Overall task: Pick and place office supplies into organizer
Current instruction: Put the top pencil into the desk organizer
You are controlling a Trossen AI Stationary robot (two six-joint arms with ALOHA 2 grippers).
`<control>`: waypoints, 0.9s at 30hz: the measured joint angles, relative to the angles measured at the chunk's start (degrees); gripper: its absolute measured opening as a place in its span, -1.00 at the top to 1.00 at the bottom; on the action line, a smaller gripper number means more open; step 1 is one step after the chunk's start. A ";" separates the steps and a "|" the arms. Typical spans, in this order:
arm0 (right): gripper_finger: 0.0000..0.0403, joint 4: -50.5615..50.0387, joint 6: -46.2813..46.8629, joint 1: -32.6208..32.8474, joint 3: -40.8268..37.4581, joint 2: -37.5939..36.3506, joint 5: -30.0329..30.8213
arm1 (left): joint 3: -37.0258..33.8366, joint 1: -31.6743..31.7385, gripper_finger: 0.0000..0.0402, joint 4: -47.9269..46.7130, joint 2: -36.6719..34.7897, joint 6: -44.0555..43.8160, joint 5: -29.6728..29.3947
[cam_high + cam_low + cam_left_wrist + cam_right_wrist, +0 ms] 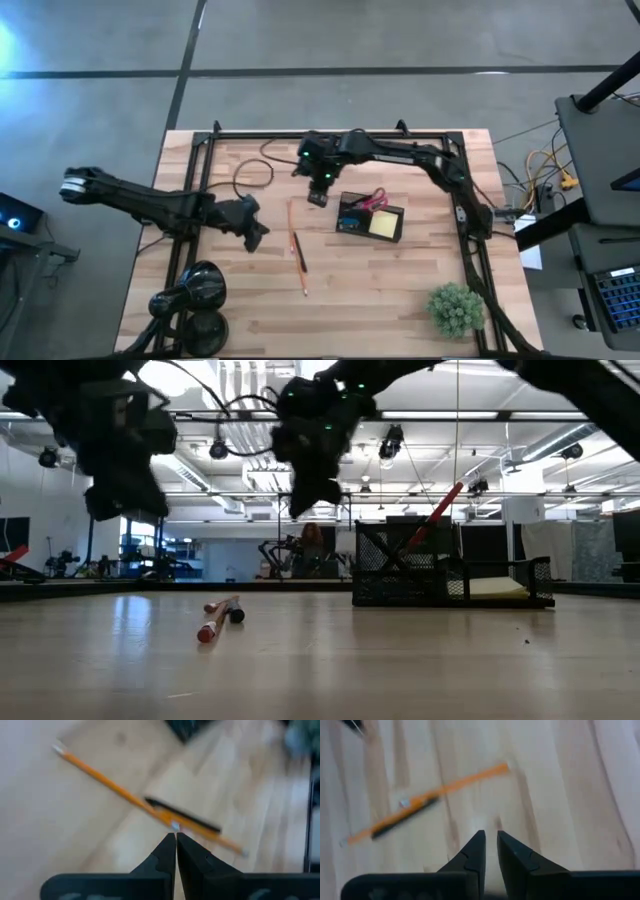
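Note:
An orange pencil (293, 243) and a dark pen (300, 262) lie side by side flat on the wooden table, left of the dark organizer (400, 234). In the organizer are red-handled scissors (373, 200), a blue piece (349, 221) and a yellow note pad (384, 225); the scissors lean up out of it (441, 510). My left gripper (256, 234) hangs shut and holding nothing, above the table left of the pencil (110, 785). My right gripper (318, 192) hovers off the organizer's far left corner, fingers a narrow gap apart (489, 834) with nothing between them, above the pencil (457, 781) and pen (402, 818).
A green spiky plant ball (456, 306) sits at the near right corner. A black round lamp-like object (197, 295) stands at the near left. A dark cable (252, 172) loops at the far left. Bare wood lies along the near edge between them.

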 joint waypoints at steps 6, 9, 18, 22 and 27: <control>0.84 -0.95 3.58 -1.81 15.89 11.34 -6.22 | -0.58 -1.50 1.00 1.60 3.70 12.36 6.37; 0.91 -1.95 6.62 -3.03 21.29 16.44 -7.00 | -0.53 -2.01 1.00 3.18 2.68 16.05 6.23; 0.96 0.52 8.15 -4.12 18.76 18.71 -13.14 | -0.17 -4.05 1.00 6.72 1.04 9.80 12.05; 0.96 2.21 8.84 -4.10 18.50 20.13 -14.56 | -0.12 -5.39 1.00 11.80 0.16 9.47 12.13; 0.96 5.76 10.76 -3.96 18.54 22.58 -15.82 | -0.26 -5.39 1.00 12.84 0.25 8.47 11.43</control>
